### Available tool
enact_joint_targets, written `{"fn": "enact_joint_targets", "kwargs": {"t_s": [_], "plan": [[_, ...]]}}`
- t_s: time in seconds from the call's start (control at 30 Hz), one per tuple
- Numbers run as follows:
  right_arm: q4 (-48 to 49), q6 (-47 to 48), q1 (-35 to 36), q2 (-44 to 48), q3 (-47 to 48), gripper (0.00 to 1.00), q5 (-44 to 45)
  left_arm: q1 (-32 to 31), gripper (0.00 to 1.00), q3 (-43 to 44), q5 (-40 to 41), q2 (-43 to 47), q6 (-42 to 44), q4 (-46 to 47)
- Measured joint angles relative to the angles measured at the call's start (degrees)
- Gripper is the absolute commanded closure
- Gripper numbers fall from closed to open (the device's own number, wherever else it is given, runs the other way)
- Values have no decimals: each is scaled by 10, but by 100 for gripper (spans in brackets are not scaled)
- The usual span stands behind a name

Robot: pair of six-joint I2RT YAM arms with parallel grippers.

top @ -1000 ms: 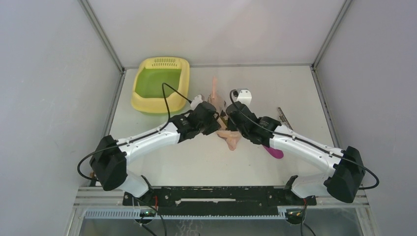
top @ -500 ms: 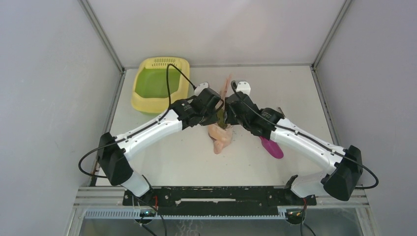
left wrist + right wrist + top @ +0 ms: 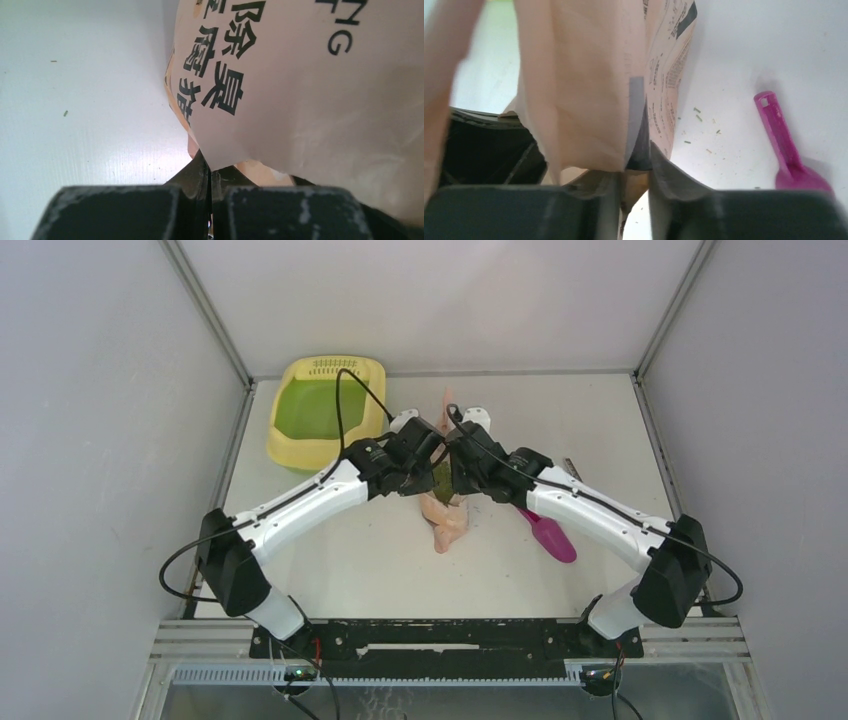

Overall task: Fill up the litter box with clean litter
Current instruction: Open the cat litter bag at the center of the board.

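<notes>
The pale yellow litter box (image 3: 290, 445) with its green floor sits at the back left of the table and holds no litter. The peach bag (image 3: 445, 520) stands between both grippers, on the table right of the box. My left gripper (image 3: 432, 462) is shut on the bag's left edge (image 3: 220, 150). My right gripper (image 3: 452, 462) is closing on the bag's right edge (image 3: 589, 100). Dark grey-green litter (image 3: 443, 478) shows in the bag's opening between the grippers. A few granules (image 3: 698, 116) lie scattered on the table.
A magenta scoop (image 3: 548, 533) lies on the table right of the bag; it also shows in the right wrist view (image 3: 786, 150). A thin dark strip (image 3: 575, 475) lies further right. Grey walls enclose the table.
Both grippers have moved back and left toward the litter box with the bag. The bag still stands between them.
</notes>
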State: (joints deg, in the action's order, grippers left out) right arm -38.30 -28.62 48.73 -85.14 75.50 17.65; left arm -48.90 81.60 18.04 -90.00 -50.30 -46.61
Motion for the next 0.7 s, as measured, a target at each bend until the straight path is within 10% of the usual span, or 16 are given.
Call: {"fn": "enact_joint_targets", "kwargs": {"t_s": [0.27, 0.7], "plan": [[-1, 31, -58, -16, 0, 100, -5, 13, 100, 53, -23, -41, 40, -9], [-17, 102, -170, -28, 187, 100, 4, 92, 100, 597, -89, -292, 161, -165]]}}
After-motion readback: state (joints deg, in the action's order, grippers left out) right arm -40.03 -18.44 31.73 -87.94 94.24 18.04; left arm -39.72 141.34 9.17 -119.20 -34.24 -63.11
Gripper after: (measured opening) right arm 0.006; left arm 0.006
